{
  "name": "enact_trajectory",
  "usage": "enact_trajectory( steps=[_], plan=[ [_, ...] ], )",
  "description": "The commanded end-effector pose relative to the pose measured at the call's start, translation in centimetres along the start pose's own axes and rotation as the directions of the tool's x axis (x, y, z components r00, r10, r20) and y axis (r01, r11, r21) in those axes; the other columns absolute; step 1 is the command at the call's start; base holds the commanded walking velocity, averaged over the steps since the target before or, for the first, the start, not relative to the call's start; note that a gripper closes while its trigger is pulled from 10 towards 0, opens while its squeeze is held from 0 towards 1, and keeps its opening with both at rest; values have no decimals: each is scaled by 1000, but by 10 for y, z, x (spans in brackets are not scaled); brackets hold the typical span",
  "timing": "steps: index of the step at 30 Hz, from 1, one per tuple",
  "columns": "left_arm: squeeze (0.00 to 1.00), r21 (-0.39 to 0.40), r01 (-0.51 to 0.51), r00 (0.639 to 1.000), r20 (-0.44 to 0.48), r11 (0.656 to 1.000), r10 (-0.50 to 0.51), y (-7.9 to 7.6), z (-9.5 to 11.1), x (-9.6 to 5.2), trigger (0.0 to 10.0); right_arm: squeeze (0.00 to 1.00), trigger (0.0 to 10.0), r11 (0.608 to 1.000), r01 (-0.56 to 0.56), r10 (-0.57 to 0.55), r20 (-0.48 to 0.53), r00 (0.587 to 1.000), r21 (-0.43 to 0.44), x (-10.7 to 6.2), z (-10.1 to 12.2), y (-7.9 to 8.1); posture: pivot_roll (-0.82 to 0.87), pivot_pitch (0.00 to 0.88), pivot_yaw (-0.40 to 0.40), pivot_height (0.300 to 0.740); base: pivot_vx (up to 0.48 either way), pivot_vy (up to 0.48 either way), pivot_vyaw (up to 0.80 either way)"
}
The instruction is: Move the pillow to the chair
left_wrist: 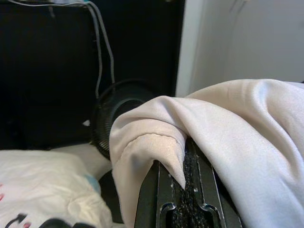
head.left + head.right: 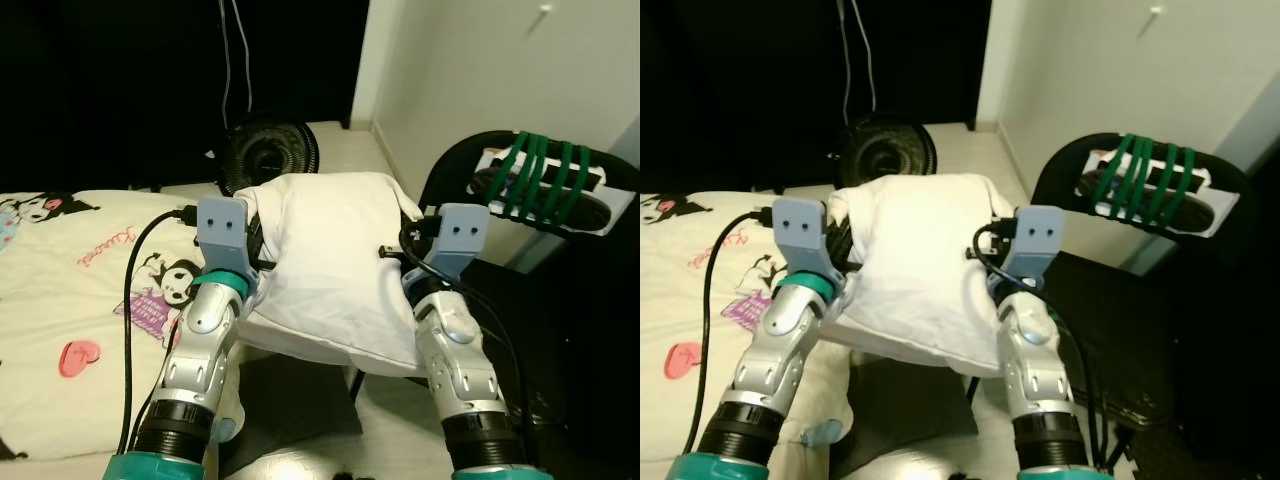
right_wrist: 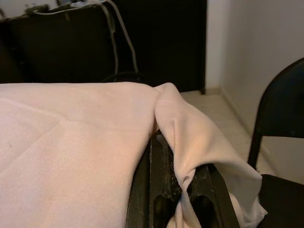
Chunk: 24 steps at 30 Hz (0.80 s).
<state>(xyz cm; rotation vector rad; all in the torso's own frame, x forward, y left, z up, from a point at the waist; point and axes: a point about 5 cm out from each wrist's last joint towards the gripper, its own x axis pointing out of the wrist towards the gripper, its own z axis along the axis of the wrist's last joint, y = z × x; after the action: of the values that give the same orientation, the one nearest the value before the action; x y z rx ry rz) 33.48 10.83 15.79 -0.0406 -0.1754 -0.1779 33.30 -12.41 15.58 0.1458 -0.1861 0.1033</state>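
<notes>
Both claws, left claw point(image 1: 183, 190) and right claw point(image 3: 183, 190), pinching pillow point(image 2: 330, 270), carrying in air; chair point(image 2: 560, 300) close, drop left.

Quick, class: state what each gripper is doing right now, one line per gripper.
Left gripper: shut on the white pillow, pinching a fold at its edge.
Right gripper: shut on the white pillow, fabric bunched between its fingers.

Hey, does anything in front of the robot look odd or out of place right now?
Nothing looks damaged or spilled. The one oddity is the chair: green cord is wound around its backrest, strapping a dark object there. The white pillow is held up between the left gripper and right gripper, fabric pinched in both jaws.
</notes>
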Motion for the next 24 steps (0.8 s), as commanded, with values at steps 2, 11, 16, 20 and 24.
enact_trajectory(
  steps=[2, 11, 16, 20, 24],
  plan=[
    [0, 18, 78, 997, 25, 997, -79, -18, 5, 2, 10000, 0, 10000, 999, -42, 42, 58, 997, -7, 2, 11, 9, 21, 2, 70, 740, 0, -424, 0],
    [0, 13, 79, 997, 25, 997, -79, -20, 4, 2, 10000, 0, 10000, 999, -41, 41, 61, 997, -9, 2, 12, 9, 10, 0, 70, 740, 0, -426, 0],
    [0, 22, 94, 995, 26, 995, -95, -23, 4, 2, 10000, 0, 10000, 999, -41, 41, 60, 997, -12, 1, 12, 8, 6, 0, 67, 740, 0, -426, 0],
    [0, 20, 94, 995, 25, 995, -95, -24, 3, 2, 10000, 0, 10000, 999, -43, 43, 59, 997, -13, 1, 11, 9, 3, 0, 68, 740, 0, -424, 0],
    [0, 19, 97, 995, 25, 995, -97, -24, 3, 2, 10000, 0, 10000, 999, -43, 44, 59, 997, -13, 1, 11, 10, 0, 0, 72, 740, 0, -424, 0]
  ],
)
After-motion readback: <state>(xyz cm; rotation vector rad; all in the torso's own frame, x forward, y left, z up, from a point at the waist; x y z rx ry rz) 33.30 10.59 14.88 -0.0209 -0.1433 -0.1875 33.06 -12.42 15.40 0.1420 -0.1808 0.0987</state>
